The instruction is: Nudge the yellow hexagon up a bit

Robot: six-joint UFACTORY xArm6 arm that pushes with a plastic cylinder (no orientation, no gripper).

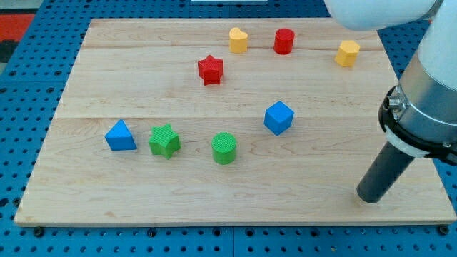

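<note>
My tip (371, 198) rests on the desk (107, 86) at the view's lower right, well below the yellow hexagon (348, 53). My hand shows as a black cylindrical tip.

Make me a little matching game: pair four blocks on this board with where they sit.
Blocks:
1. yellow hexagon
2. blue triangle
3. red star
4. green cylinder

Places:
A. farthest to the view's left
B. top right, far above my tip
C. just right of the green star
D. below and left of the yellow heart

Pairs: 1-B, 2-A, 3-D, 4-C
</note>
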